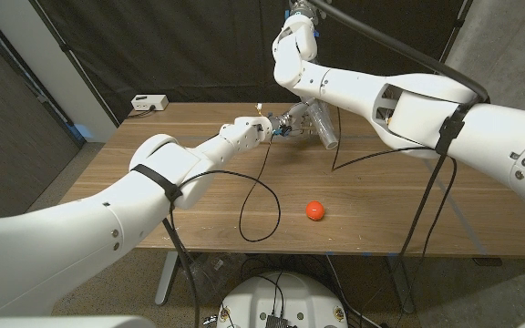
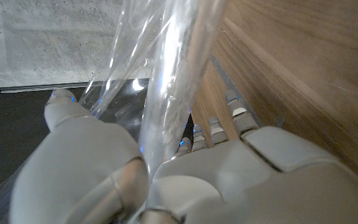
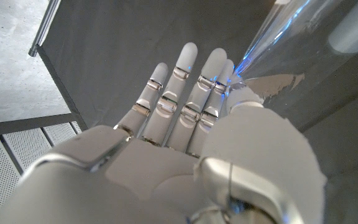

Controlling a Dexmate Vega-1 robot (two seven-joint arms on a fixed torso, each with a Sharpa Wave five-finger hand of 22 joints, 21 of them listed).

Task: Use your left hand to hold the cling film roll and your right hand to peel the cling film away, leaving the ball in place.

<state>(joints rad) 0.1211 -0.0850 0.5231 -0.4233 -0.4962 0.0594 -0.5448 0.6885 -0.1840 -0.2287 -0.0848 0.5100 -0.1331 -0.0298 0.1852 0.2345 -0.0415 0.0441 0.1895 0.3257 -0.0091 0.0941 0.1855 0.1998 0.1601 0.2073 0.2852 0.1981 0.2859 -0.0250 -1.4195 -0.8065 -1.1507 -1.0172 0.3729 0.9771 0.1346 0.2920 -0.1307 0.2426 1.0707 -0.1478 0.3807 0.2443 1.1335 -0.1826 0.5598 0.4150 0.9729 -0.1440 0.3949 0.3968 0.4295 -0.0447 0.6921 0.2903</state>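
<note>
Nearest you, the orange ball [image 1: 314, 210] sits alone on the wooden table [image 1: 390, 210], toward the front edge and well apart from both hands, with a black cable [image 1: 262, 196] looping just to its left. Farther back, your left hand [image 1: 272, 128] is open at the cling film roll [image 1: 322, 126] near the table's far side; in the left wrist view the fingers [image 2: 229, 118] and thumb are open around the roll [image 2: 179, 74] with film rising between them. Your right hand [image 1: 301, 9] is raised high above the roll, beyond it. In the right wrist view its fingers [image 3: 185, 87] lie straight and close together, pinching the stretched film [image 3: 278, 31] against the thumb.
</note>
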